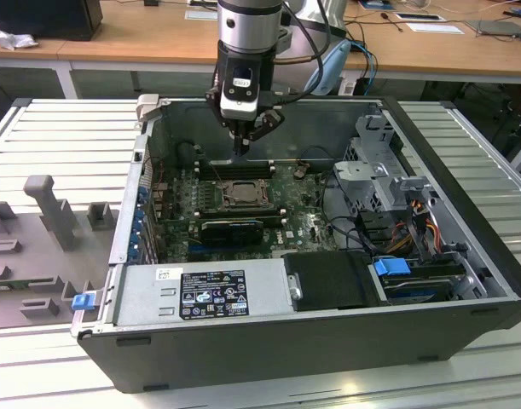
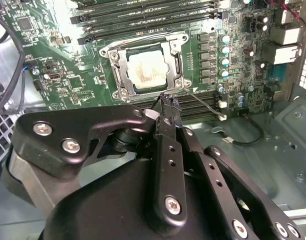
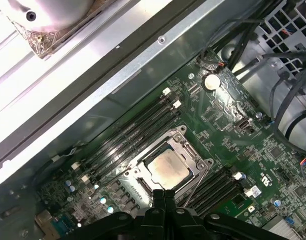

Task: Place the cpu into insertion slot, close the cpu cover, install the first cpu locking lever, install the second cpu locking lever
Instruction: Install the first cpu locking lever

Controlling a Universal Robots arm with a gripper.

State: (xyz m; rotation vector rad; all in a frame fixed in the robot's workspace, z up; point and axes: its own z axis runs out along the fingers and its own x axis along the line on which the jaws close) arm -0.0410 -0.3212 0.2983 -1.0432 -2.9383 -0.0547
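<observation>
Just above the socket's corner you have the gripper (image 2: 169, 101), its fingers pressed together close beside a wire lever (image 2: 205, 105) that angles away from the socket. Your cpu (image 2: 145, 67) sits in the socket, with the cover (image 2: 121, 70) lying around it.

Open top of case (image 1: 328, 349): free drop onto motherboard (image 1: 307, 226). Room straight above cpu (image 2: 145, 67) and cpu cover (image 2: 121, 67) unobstructed in both wrist views. Gripper (image 2: 168, 102), fingers pressed together into narrow tip, hangs at socket edge. Memory slots (image 2: 147, 15) flank socket on two sides as low ridges. Thin wire lever (image 2: 205, 103) slants out from socket corner across nearer slots. Capacitor row (image 2: 226, 50) close along another side. Drive cage (image 1: 371, 166) and cables (image 1: 418, 223) crowd exterior view's right. Power supply (image 1: 200, 290) and black shroud (image 1: 328, 279) wall off near side.
</observation>
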